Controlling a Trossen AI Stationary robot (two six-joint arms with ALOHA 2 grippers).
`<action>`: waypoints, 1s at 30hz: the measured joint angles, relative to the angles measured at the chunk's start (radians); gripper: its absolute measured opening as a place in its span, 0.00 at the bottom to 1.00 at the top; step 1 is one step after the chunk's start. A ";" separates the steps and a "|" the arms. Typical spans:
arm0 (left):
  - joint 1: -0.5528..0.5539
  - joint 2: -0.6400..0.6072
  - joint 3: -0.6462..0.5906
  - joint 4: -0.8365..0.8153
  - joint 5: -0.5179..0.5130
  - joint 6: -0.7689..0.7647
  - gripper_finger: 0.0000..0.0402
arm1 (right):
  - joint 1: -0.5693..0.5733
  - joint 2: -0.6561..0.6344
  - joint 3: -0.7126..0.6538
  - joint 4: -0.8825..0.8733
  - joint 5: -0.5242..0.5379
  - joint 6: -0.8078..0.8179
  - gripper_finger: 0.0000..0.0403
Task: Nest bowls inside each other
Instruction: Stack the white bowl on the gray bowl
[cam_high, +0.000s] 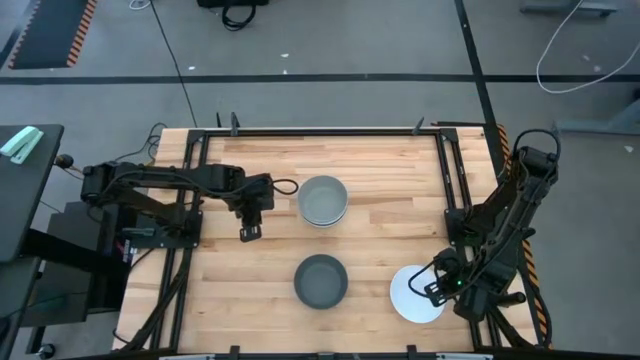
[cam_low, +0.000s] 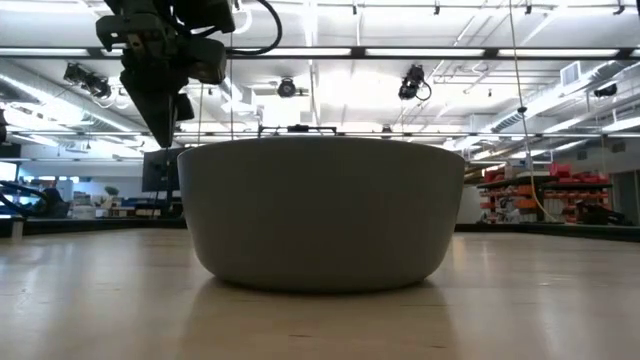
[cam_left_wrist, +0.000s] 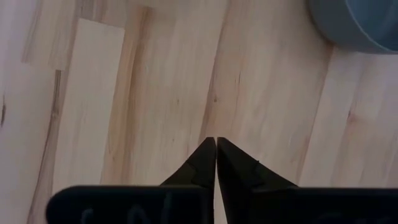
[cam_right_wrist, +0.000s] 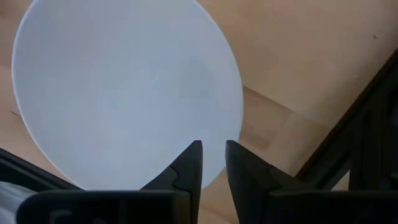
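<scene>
Nearest the front edge of the bench (cam_high: 250, 300) sat two separate bowls: a dark grey bowl (cam_high: 321, 280) in the middle and a white bowl (cam_high: 412, 294) off toward the right-hand corner. The right gripper (cam_high: 436, 286) hung over the white bowl's rim, its fingers (cam_right_wrist: 189, 165) slightly parted with a narrow gap between them and nothing held. From the wrist view the tips looked to be lined up with the rim's near edge, though whether they touched it was hard to tell.

Farther back, a light grey bowl (cam_high: 323, 200) stood near the middle of the bench; it may already have had another bowl inside it, but the overhead view was too coarse to be sure. Just beside it on the left, the left gripper (cam_high: 250, 232) hovered above bare wood with its fingers (cam_left_wrist: 205, 158) pressed together, empty.

The step in hand looked like picking up the white bowl. The next move probably called for straddling the rim, one finger inside and one outside, pinching it, then lifting and carrying the bowl to set it inside the dark grey one.
</scene>
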 joint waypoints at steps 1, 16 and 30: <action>0.000 0.000 0.000 0.003 0.000 0.000 0.05 | 0.000 0.000 0.000 0.000 0.000 0.000 0.20; 0.000 0.000 0.000 0.011 -0.003 0.002 0.07 | -0.001 0.000 0.000 -0.052 -0.019 0.015 0.20; 0.000 0.000 0.000 0.015 -0.003 0.001 0.07 | -0.001 0.000 -0.093 0.041 -0.019 0.010 0.20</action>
